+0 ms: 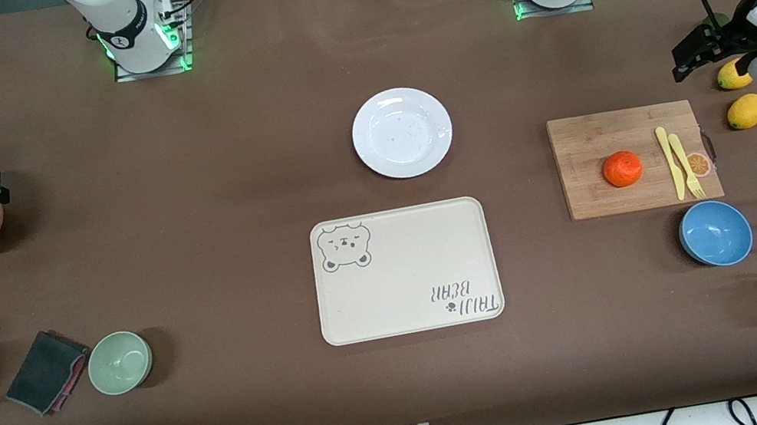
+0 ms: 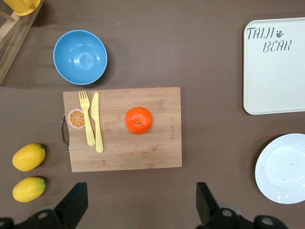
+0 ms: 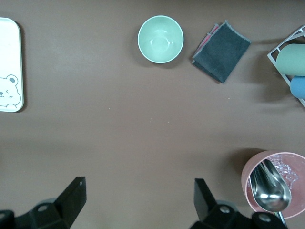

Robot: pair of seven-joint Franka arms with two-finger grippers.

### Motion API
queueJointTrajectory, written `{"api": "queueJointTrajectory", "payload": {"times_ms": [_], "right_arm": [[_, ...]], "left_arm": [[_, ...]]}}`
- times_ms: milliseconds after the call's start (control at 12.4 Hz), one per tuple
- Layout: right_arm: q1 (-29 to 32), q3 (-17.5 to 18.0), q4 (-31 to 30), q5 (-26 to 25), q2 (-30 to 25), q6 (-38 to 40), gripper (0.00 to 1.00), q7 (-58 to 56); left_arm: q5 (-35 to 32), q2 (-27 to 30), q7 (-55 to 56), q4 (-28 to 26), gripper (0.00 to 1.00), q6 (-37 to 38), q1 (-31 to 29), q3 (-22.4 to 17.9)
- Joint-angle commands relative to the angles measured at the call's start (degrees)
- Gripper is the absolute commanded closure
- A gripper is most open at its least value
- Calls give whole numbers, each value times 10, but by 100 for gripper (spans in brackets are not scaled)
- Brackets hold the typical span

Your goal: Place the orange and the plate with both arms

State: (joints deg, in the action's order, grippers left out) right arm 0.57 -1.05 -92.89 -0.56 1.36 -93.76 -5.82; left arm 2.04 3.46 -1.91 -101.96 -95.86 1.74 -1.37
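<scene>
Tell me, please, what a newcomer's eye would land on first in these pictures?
Probably the bright orange, sitting on the wooden cutting board toward the left arm's end of the table, beside a yellow knife and fork. Next, the white plate mid-table and the cream bear tray just nearer the front camera. The left pincer hangs open over the table by the board; the right pincer, open too, waits near a pink bowl.
</scene>
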Motion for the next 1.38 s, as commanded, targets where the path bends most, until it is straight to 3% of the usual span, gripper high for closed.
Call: {"api": "queueJointTrajectory", "payload": {"times_ms": [0,243,810,1133,1295], "right_arm": [[6,7,-1,-4,-6,4,0,1],[6,7,-1,-3,-5,4,0,-1],[6,6,0,-4,-5,9,0,-4],[7,6,-1,-3,-6,11,0,-4],[6,7,-1,-3,-7,12,0,0]], "left_arm": [[-8,11,-11,-11,0,-5,0,1],[-8,9,-13,-11,0,-5,-1,1],[-13,-109,46,-25,0,-22,-8,-2],[-27,-108,41,-175,0,-228,-11,1],[-27,-129,41,-213,0,-305,-12,1]]}}
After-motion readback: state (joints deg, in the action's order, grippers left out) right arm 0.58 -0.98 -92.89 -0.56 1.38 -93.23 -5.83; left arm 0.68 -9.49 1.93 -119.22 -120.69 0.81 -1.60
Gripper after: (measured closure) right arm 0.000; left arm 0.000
